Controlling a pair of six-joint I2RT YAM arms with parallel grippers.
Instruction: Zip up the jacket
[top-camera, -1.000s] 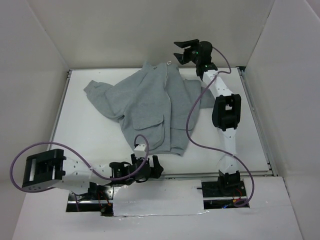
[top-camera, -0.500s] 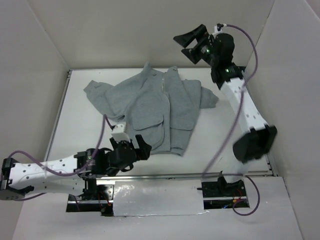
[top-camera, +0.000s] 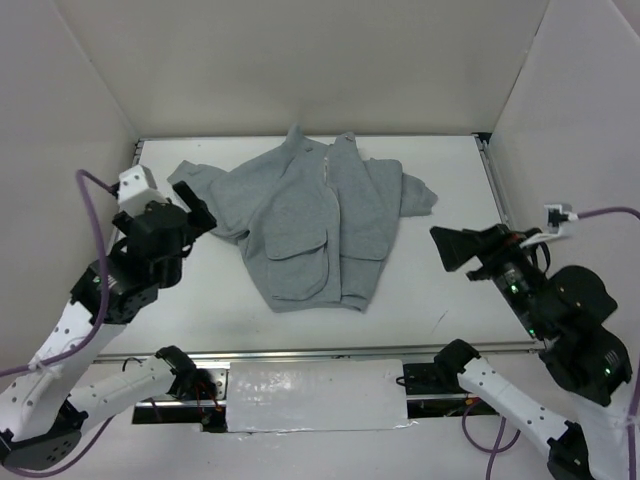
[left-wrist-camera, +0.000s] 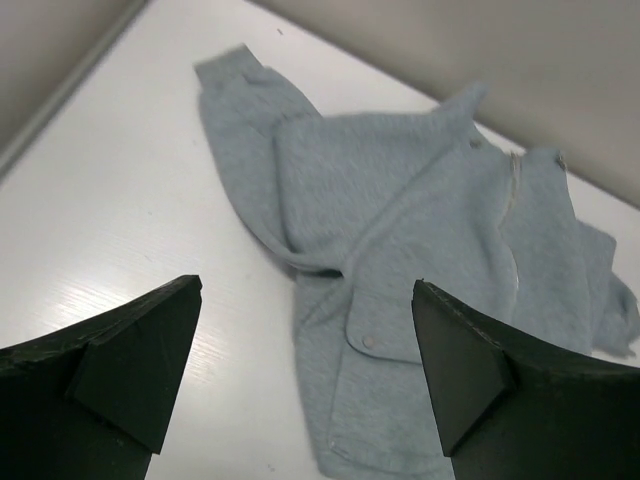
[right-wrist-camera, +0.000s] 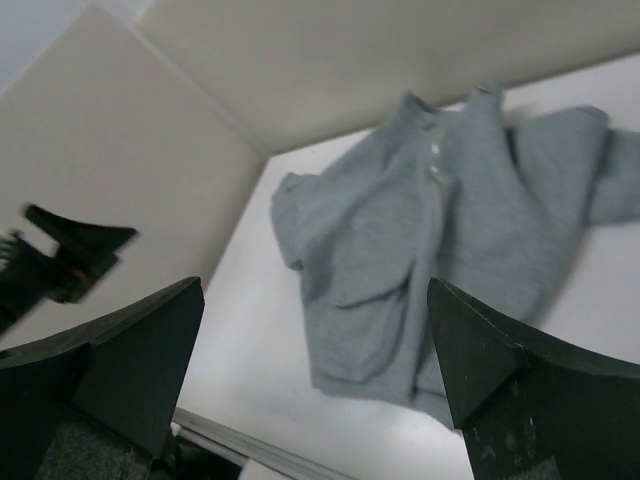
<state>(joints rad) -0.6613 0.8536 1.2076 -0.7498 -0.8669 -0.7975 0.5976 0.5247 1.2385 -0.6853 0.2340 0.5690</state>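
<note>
Grey fleece fills the middle of the white table (top-camera: 450, 180): the jacket (top-camera: 310, 220) lies front up, collar (top-camera: 298, 137) toward the far wall and hem toward the arm bases. A pale zipper (top-camera: 328, 185) runs down from the collar; how far it is closed cannot be told. On the front, left of the zipper, a flap pocket (top-camera: 298, 262) sits near the hem. One sleeve (top-camera: 195, 185) stretches out from the jacket toward the left arm's side, and the other (top-camera: 415, 195) is bunched against the body on the right.

Off the jacket's left side, the left gripper (top-camera: 198, 208) hangs above the table near the outstretched sleeve, its fingers spread wide and holding nothing. Its wrist camera looks down on the jacket (left-wrist-camera: 420, 260) between the parted fingers (left-wrist-camera: 130, 360).

The right gripper (top-camera: 452, 252) is well apart from the jacket on the right, raised, also wide open and empty. Its camera frames the jacket (right-wrist-camera: 430, 250) from the hem side.
</note>
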